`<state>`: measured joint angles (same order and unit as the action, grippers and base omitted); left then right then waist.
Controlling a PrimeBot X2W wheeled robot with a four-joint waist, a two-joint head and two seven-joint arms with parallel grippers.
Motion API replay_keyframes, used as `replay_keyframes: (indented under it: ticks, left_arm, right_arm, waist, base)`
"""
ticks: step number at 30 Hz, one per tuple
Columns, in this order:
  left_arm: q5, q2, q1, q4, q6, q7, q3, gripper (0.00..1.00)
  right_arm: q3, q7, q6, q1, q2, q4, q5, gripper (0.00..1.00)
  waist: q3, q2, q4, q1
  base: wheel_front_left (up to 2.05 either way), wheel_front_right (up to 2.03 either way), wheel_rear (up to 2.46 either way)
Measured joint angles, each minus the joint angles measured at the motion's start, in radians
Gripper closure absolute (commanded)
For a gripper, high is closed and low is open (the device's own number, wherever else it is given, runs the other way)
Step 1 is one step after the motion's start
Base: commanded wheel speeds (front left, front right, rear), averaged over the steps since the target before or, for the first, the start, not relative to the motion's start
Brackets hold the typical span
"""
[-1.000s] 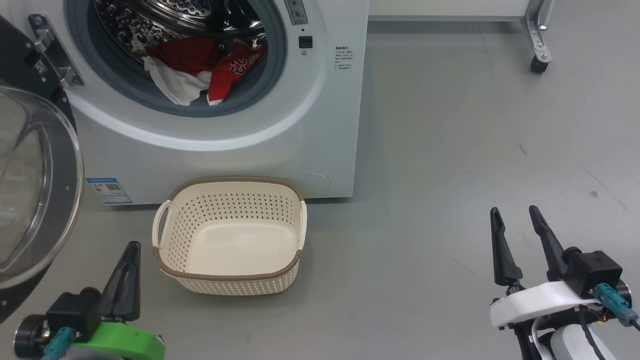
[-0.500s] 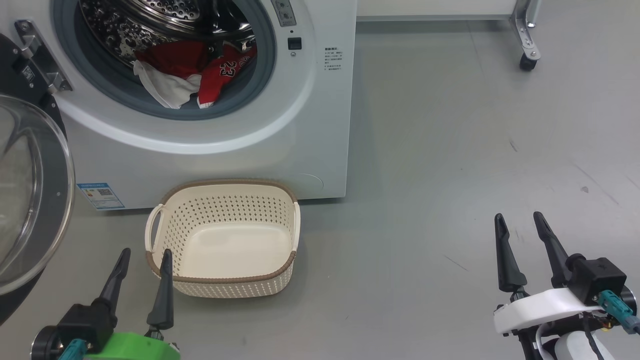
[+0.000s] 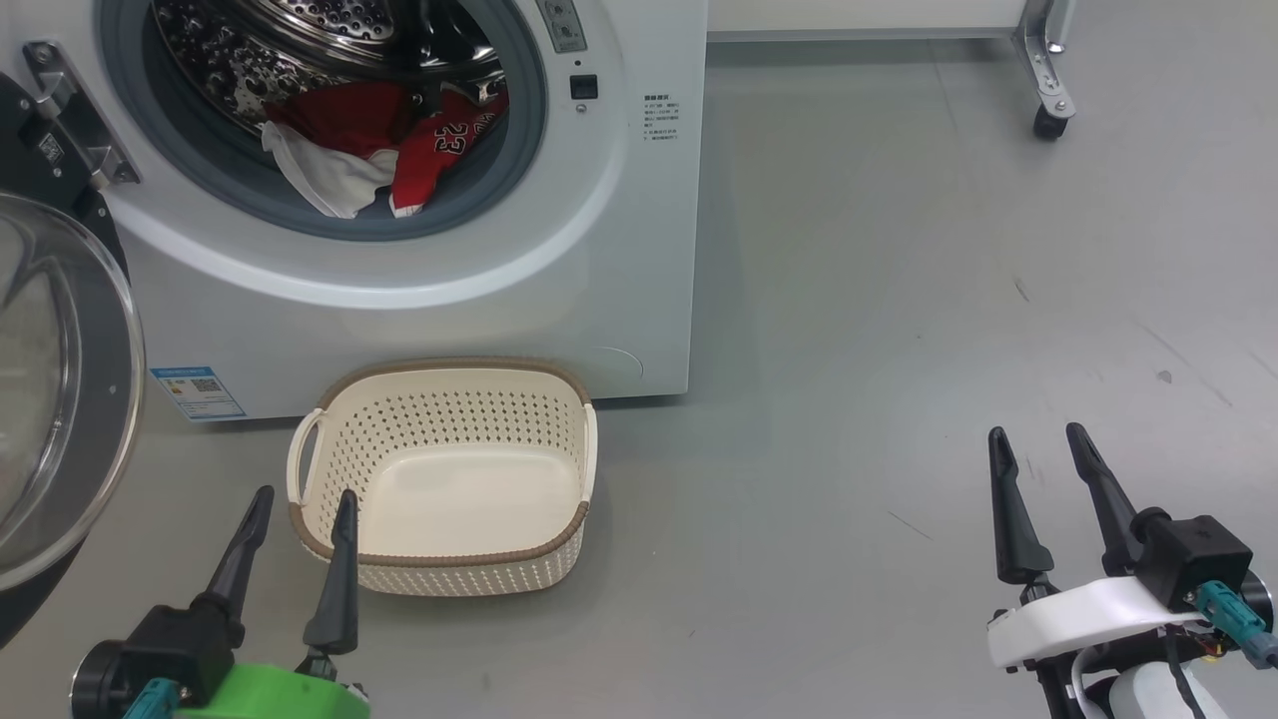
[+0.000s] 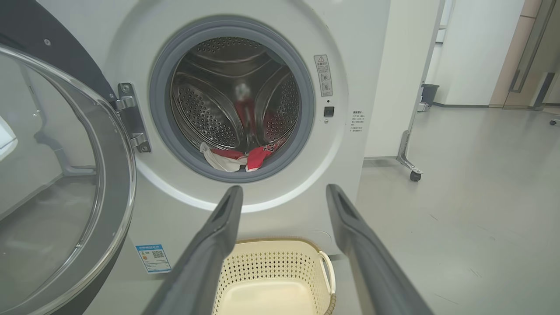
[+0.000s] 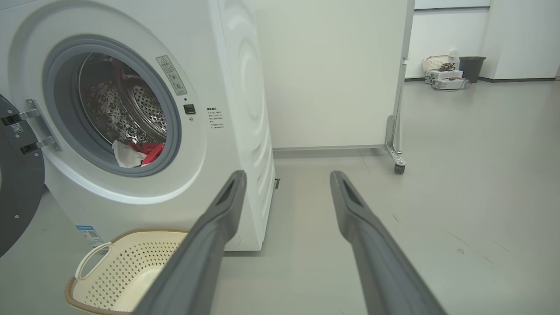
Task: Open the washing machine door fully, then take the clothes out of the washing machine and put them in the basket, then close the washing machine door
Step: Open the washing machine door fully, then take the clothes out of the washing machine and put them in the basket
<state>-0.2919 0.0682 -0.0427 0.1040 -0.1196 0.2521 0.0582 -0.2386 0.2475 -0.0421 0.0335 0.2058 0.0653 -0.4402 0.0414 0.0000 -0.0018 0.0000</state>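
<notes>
Our left gripper (image 3: 305, 496) sat low at lower left, fingers spread wide, nothing between them. Our right gripper (image 3: 1034, 431) was likewise spread and empty at lower right, over the floor (image 3: 899, 300), well apart from everything. We judged both were parked open so either could go straight in for a grab.

Left fingers overlapped the near-left corner of the basket (image 3: 454, 362) in the head view; touching or just above it, we couldn't tell. Basket was empty, on the floor just in front of the washing machine (image 3: 449, 320), below the opening. Probably put there so the drop from drum (image 3: 329, 30) to basket was short.

The washing machine door (image 3: 60, 399) hung swung out to the left on its hinge (image 3: 70, 110), clear of the opening, so step one looked done. Its outer side was cut off by the frame edge, so exactly how far open we couldn't say.

The clothes (image 3: 389, 150), red with white panels, lay heaped at the bottom front of the drum, one white piece reaching onto the grey rubber ring (image 3: 524, 120). How many garments, unclear; the bundle's rear was hidden. Printed label (image 3: 659, 118) unreadable. Far right, a caster (image 3: 1043, 122) of some frame, cut off above.
</notes>
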Motion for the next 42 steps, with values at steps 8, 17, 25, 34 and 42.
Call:
replay_keyframes:
  ticks: [8,17,25,34,42]
  left_arm:
    - [0.000,-0.001,-0.009,-0.006,0.000,0.000,0.000,0.00]
    - [0.002,-0.004,-0.020,-0.008,0.000,0.000,-0.001,0.00]
    - [0.002,-0.009,-0.024,-0.014,0.000,0.000,-0.002,0.00]
    - [-0.007,-0.012,-0.024,-0.016,-0.001,0.000,-0.002,0.00]
    - [-0.086,-0.016,-0.030,-0.013,-0.002,0.000,0.008,0.00]
  right_arm:
    - [0.000,0.000,0.002,0.005,-0.001,0.001,0.003,0.00]
    - [-0.004,0.000,0.006,0.011,-0.001,0.008,0.025,0.00]
    - [-0.004,0.000,0.006,0.011,-0.002,0.009,0.028,0.00]
    - [-0.002,0.000,0.006,0.011,-0.005,0.008,0.029,0.00]
    - [0.000,0.000,0.006,0.011,-0.009,0.008,0.038,0.00]
  waist:
    - [-0.002,0.0000,0.002,0.0000]
    - [-0.008,0.0000,0.004,0.0000]
    - [-0.010,0.0000,0.003,0.0000]
    - [0.000,0.0000,0.003,0.0000]
    - [0.008,0.0000,0.004,0.0000]
  base:
    - [0.00,0.00,0.00]
    - [0.00,0.00,0.00]
    - [0.00,0.00,0.00]
    - [0.00,0.00,0.00]
    - [0.09,-0.09,0.00]
